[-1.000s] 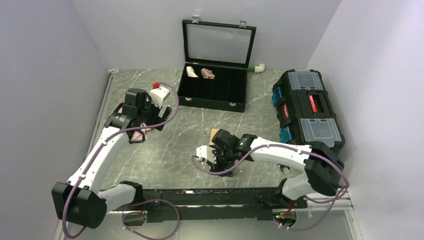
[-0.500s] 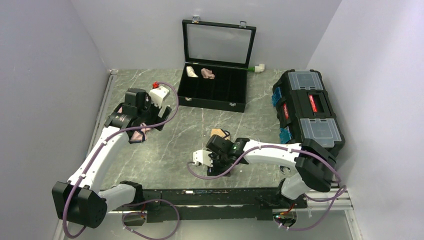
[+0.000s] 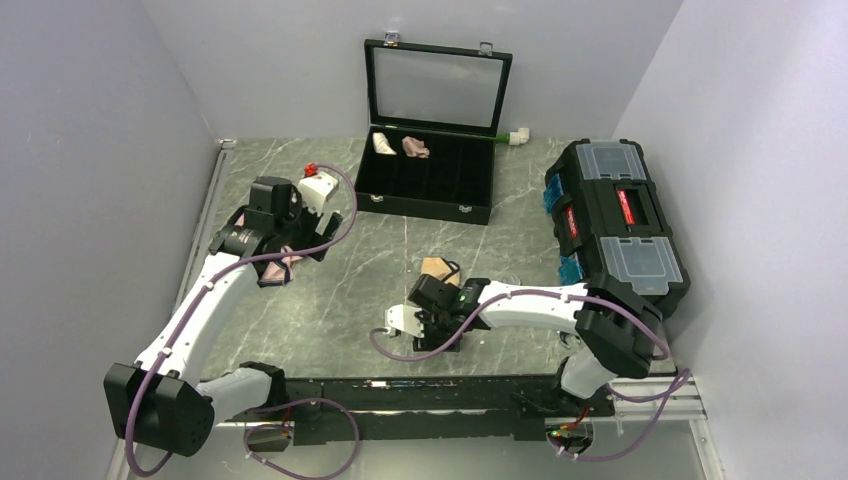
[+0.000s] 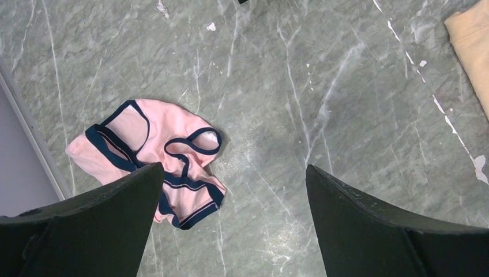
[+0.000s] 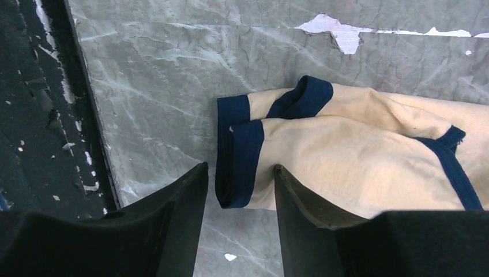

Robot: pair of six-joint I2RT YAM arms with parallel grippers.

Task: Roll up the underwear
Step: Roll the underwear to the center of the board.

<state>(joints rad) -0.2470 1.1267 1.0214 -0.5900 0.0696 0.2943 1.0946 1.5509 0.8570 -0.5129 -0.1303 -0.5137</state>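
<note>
Soft, even light falls from above. The overhead view is bright but slightly soft, with pale walls (image 3: 80, 150) and only faint shadows beneath the arms on the marble table (image 3: 350, 290). In the left wrist view a pale sheen lies on the table at lower centre, and the left gripper's fingers (image 4: 86, 231) go dark and featureless in the bottom corners. The right wrist view is crisp on the underwear (image 5: 346, 167), while the right gripper's fingers (image 5: 167, 231) are near-black and slightly blurred.

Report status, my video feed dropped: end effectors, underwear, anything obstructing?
Left end effector open above pink navy-trimmed fabric underwear. Right end effector part-open astride navy hem of tan-beige fabric underwear. Nothing blocks it.
</note>
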